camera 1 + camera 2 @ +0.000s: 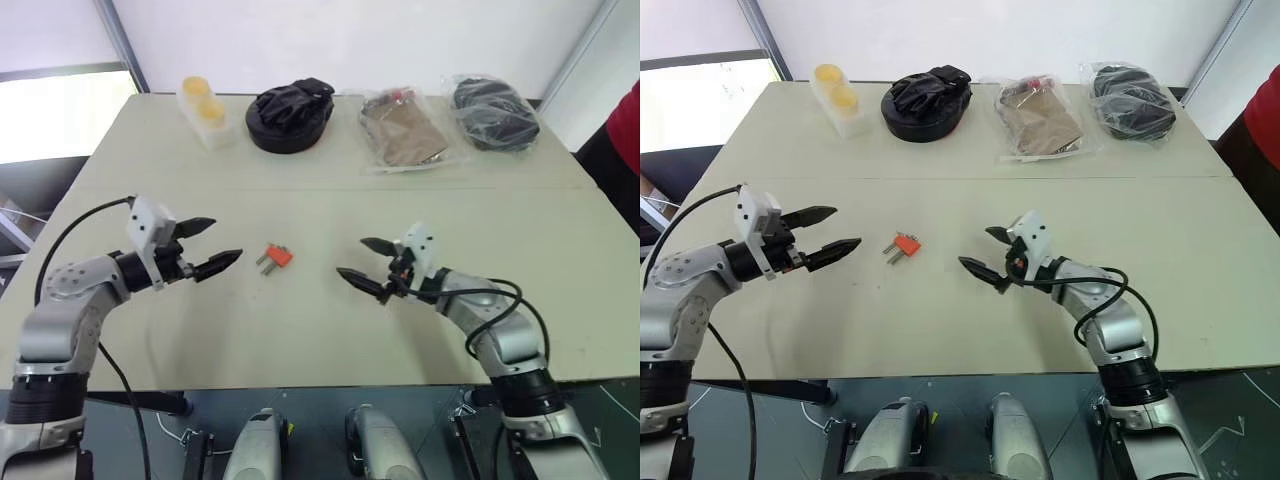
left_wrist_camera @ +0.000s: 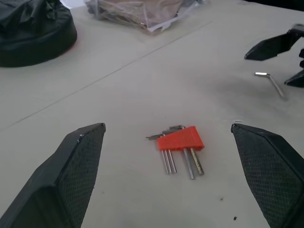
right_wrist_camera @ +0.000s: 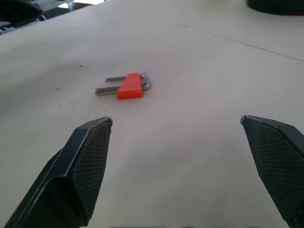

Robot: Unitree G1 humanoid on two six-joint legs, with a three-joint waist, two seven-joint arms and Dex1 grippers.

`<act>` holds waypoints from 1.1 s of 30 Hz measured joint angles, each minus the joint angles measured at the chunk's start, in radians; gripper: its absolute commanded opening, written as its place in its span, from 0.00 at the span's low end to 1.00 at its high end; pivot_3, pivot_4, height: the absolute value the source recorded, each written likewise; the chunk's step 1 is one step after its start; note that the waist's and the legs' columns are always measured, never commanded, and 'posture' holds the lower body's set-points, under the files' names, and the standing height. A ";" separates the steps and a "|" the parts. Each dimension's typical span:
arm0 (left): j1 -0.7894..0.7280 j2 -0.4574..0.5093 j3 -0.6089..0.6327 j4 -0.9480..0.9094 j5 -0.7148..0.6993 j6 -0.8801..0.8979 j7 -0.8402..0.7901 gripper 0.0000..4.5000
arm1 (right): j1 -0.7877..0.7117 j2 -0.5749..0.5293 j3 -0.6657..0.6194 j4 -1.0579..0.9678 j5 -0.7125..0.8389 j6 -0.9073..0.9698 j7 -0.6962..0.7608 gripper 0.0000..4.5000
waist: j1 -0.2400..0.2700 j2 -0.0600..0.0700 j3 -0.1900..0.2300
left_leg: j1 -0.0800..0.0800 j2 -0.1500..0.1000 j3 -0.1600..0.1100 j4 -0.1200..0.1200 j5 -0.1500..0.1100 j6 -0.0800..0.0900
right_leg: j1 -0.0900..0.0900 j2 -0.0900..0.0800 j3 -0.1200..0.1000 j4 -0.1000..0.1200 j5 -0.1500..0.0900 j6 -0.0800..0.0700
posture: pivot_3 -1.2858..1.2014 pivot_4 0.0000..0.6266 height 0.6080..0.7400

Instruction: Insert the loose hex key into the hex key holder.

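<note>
I find the loose hex key (image 2: 274, 84) lying flat on the table (image 1: 330, 340), just by the right claw (image 1: 358, 262) and apart from it, well to the right of the holder (image 1: 279, 256). The holder, an orange block with short keys sticking out of one side, lies at the middle of the table between the two claws, touched by neither. The left claw (image 1: 214, 246) hangs to its left, released and empty; the right claw is likewise spread wide and carries nothing. I judge the task not yet begun: the key remains to be picked up, carried across and seated in the block. Along the far edge stand a clear tub with two yellow lids (image 1: 205, 108), a black pouch (image 1: 290, 115), and two clear bags, one with brown contents (image 1: 405, 128), one with dark (image 1: 494, 110).
</note>
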 measured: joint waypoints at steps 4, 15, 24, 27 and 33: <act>0.024 0.000 0.001 0.009 0.000 0.000 -0.004 0.99 | 0.011 -0.029 -0.035 0.001 0.010 0.002 0.018 1.00 | 0.000 0.000 0.000 | 0.000 0.000 0.000 0.000 0.000 0.000 | 0.000 0.001 0.000 0.000 0.000 0.000 | 0.52 0.24 1.00; 0.050 -0.002 0.001 0.036 0.017 -0.008 0.007 0.99 | 0.017 -0.153 -0.115 0.024 0.053 0.035 0.130 1.00 | 0.000 0.000 0.000 | 0.000 0.000 0.000 0.000 0.000 0.000 | 0.000 0.001 0.000 0.000 0.000 0.000 | 0.52 0.24 1.00; 0.047 -0.006 -0.002 0.052 0.034 -0.044 0.009 0.99 | 0.017 -0.169 -0.121 0.098 0.043 0.015 0.182 1.00 | 0.000 0.000 0.000 | 0.000 0.000 0.000 0.000 0.000 0.000 | 0.000 0.001 0.000 0.000 0.000 0.000 | 0.52 0.24 1.00; 0.046 -0.011 -0.003 0.066 0.043 -0.050 0.010 0.99 | 0.017 -0.188 -0.142 0.140 0.037 -0.008 0.184 1.00 | 0.001 0.000 0.000 | 0.000 0.000 0.000 0.000 0.000 0.000 | 0.000 0.001 0.000 0.000 0.000 0.000 | 0.52 0.24 1.00; 0.039 -0.026 -0.013 0.097 0.057 -0.085 0.007 0.99 | 0.017 -0.195 -0.156 0.169 0.030 -0.035 0.188 1.00 | 0.000 0.000 0.000 | 0.000 0.000 0.000 0.000 0.000 0.000 | 0.000 0.001 0.000 0.000 0.000 0.000 | 0.52 0.24 1.00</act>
